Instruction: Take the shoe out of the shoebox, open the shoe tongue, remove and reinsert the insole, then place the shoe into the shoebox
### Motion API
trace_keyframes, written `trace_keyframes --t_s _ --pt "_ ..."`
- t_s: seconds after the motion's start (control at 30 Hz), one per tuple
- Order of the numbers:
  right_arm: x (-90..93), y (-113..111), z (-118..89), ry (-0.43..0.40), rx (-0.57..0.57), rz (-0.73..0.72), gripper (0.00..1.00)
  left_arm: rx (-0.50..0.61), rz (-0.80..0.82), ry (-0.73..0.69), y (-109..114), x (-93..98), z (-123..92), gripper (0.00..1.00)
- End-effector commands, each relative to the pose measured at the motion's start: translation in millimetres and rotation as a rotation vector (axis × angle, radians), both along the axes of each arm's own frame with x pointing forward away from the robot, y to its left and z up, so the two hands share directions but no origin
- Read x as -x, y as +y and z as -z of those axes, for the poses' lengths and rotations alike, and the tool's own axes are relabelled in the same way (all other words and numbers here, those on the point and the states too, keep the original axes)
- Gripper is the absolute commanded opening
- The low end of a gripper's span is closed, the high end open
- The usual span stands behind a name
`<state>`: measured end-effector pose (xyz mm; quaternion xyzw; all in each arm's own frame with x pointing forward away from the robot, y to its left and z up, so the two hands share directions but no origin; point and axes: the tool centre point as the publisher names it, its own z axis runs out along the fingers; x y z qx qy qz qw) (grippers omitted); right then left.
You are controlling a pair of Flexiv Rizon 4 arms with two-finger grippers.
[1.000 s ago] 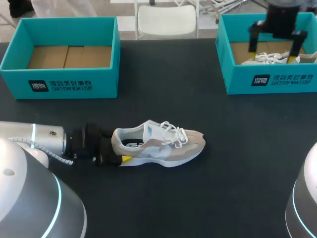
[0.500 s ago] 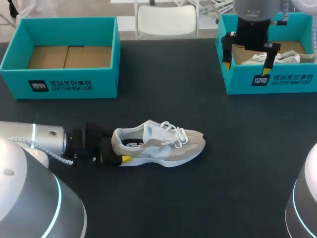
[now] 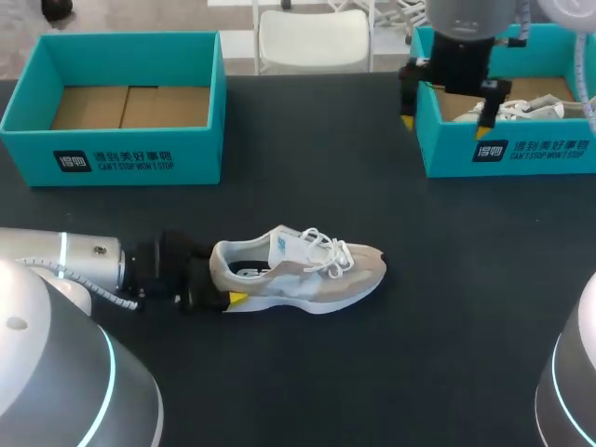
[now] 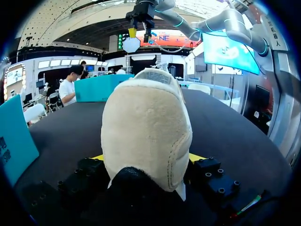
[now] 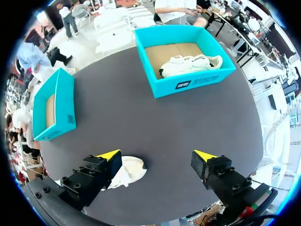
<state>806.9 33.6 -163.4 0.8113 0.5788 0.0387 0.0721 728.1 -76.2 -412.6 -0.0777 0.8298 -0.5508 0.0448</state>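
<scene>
Dark bench (image 3: 279, 391): right claw (image 3: 445, 107), wide and empty, has swung off the right shoebox (image 3: 521, 154) toward the shoe (image 3: 307, 270); left claw (image 4: 146, 157) grips its heel. Tongue-opening likely next.

I am working at a robot demonstration station, a staged set-up rather than a home or a shop. My left arm (image 3: 56, 261) is coming in at the lower left of the head view and my right arm (image 3: 461, 14) at the upper right, over a black table (image 3: 307, 372). A teal shoebox (image 3: 112, 160) is sitting at the upper left, a second shoebox (image 3: 531, 154), printed alike, at the upper right. One shoe (image 3: 307, 270) is lying mid-table, another shoe (image 3: 540, 109) in the right-hand box.
</scene>
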Motion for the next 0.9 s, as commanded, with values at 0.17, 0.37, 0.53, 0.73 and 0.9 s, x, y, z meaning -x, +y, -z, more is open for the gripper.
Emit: trace_keyframes --t_s 0.17,0.37,0.53,0.73,0.9 --pt "34.3 60.9 -8.0 -0.020 -0.014 0.009 1.00 0.000 -0.003 -0.001 -2.9 4.4 7.1 0.00" --pt "52.1 89.1 1.5 0.009 -0.054 -0.010 1.00 0.000 -0.003 -0.001 -2.9 4.4 7.1 0.00" --pt "52.1 89.1 1.5 0.009 -0.054 -0.010 1.00 0.000 -0.003 -0.001 -2.9 4.4 7.1 0.00" --pt "52.1 89.1 1.5 0.009 -0.054 -0.010 1.00 0.000 -0.003 -0.001 -2.9 4.4 7.1 0.00" --pt "52.1 89.1 1.5 0.009 -0.054 -0.010 1.00 0.000 -0.003 -0.001 -2.9 4.4 7.1 0.00"
